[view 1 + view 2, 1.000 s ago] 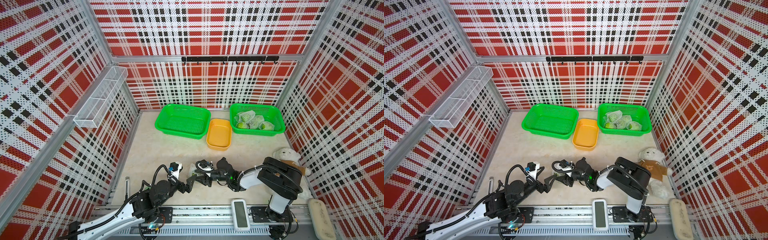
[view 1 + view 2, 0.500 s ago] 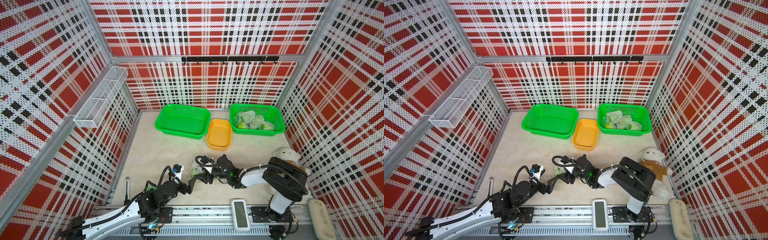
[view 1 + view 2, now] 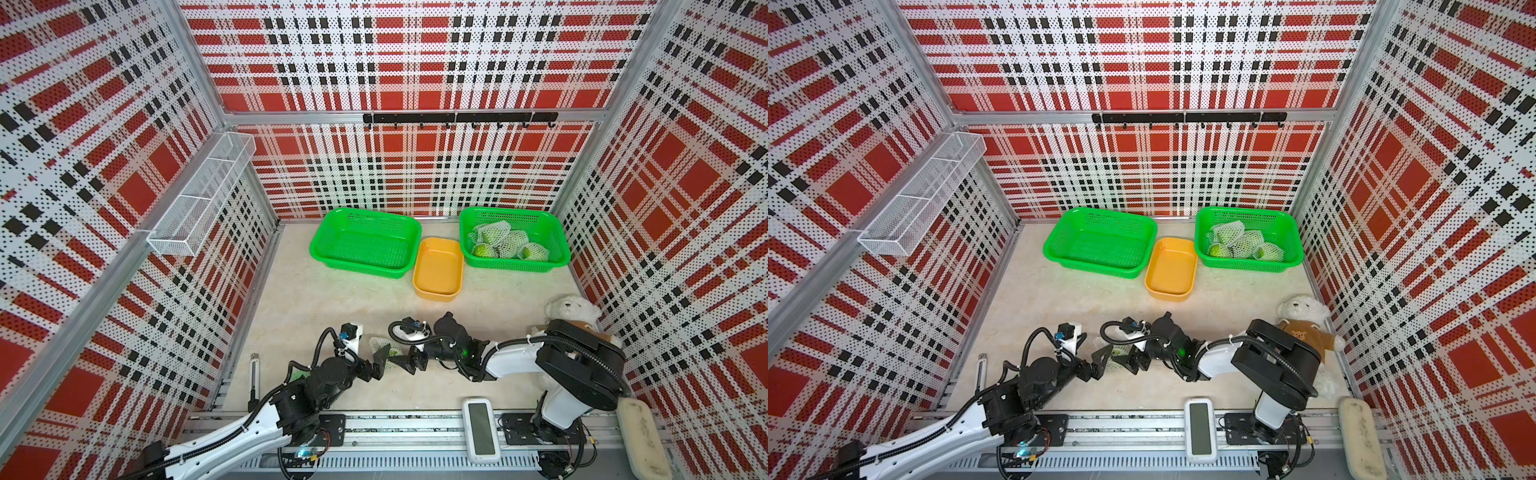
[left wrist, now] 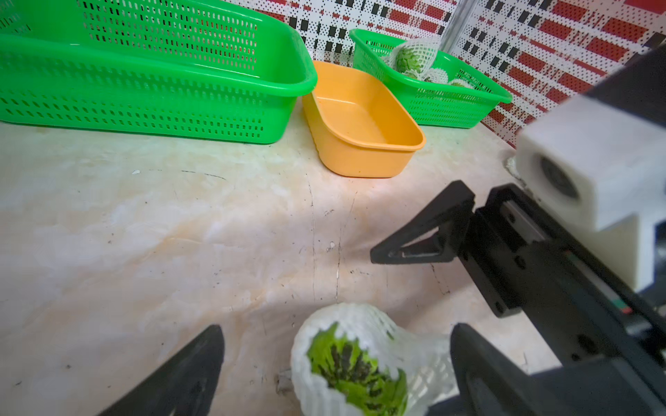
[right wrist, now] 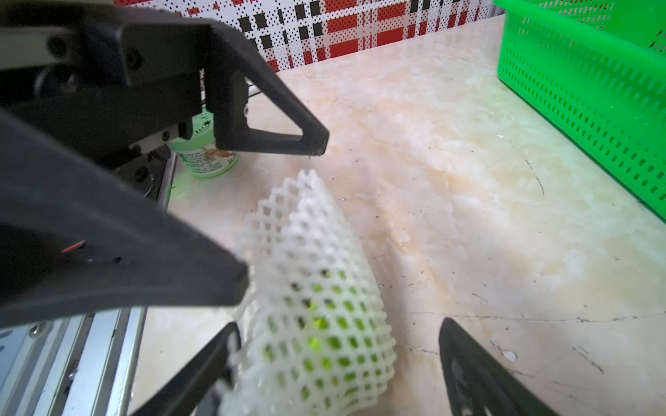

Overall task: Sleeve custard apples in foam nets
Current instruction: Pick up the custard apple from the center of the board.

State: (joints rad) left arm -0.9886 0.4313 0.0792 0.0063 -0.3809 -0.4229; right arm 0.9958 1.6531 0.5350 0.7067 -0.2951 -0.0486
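One custard apple [image 4: 355,371] in a white foam net [image 5: 317,288] lies on the table near the front, seen in a top view [image 3: 385,348] between both grippers. My left gripper [image 4: 335,371] is open around its open end, with both fingers clear of the net. Facing it, my right gripper [image 5: 338,374] is open around the other end; one finger [image 5: 209,360] touches the net and the other stands apart. Several netted custard apples [image 3: 505,245] lie in the right green basket [image 3: 557,253].
An empty green basket [image 3: 365,243] and an orange tub [image 3: 438,270] stand at the back. A white plush bear [image 3: 571,307] sits at the right, behind my right arm. A small green-and-white cup [image 5: 203,158] stands by the left arm's base. A wire shelf [image 3: 203,203] hangs on the left wall.
My right gripper's jaws have spread wide and let go of the netted custard apple, which now rests on the table. The left gripper stayed open.
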